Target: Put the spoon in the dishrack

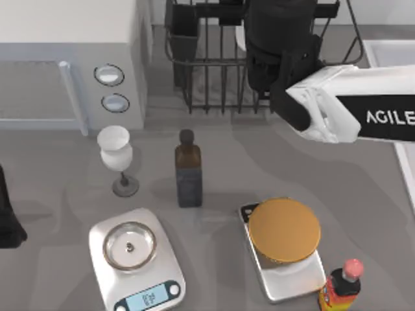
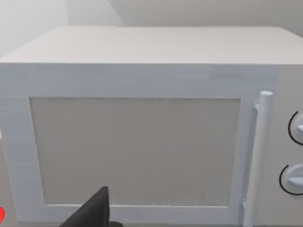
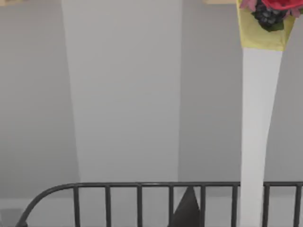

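Observation:
The dishrack (image 1: pixel 214 97), a dark wire basket with a utensil cup (image 1: pixel 184 39) at its left corner, stands at the back of the table. My right gripper (image 1: pixel 280 55) hangs over the rack's middle, reaching in from the right. In the right wrist view the spoon (image 3: pixel 254 142), long and white with a yellow flowered end, rises close beside a dark fingertip (image 3: pixel 187 210) and crosses in front of the rack's rim (image 3: pixel 118 185); the gripper looks shut on it. My left gripper (image 1: pixel 8 217) is parked at the table's left edge, facing the microwave.
A white microwave (image 1: pixel 65 58) fills the back left. In front stand a white goblet (image 1: pixel 117 155), a dark bottle (image 1: pixel 188 172), a scale with a glass bowl (image 1: pixel 133 249), a scale carrying an orange-lidded jar (image 1: pixel 284 232) and a sauce bottle (image 1: pixel 340 288).

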`<action>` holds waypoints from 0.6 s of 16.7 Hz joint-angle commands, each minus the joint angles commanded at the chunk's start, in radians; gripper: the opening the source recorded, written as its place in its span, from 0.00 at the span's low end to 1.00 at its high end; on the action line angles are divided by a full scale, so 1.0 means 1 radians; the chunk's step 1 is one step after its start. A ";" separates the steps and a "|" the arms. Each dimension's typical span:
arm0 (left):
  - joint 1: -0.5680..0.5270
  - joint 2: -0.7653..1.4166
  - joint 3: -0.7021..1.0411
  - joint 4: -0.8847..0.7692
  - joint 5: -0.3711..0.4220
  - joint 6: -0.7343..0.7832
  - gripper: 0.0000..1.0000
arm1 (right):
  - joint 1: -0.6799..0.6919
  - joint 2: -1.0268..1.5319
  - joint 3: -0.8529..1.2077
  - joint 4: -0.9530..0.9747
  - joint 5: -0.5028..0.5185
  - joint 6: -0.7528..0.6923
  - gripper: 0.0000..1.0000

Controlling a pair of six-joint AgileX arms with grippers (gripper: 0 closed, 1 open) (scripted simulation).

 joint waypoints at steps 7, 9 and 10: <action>0.000 0.000 0.000 0.000 0.000 0.000 1.00 | 0.000 0.000 0.000 0.000 0.000 0.000 1.00; 0.000 0.000 0.000 0.000 0.000 0.000 1.00 | 0.000 0.000 0.000 0.000 0.000 0.000 1.00; 0.000 0.000 0.000 0.000 0.000 0.000 1.00 | 0.000 0.000 0.000 0.000 0.000 0.000 1.00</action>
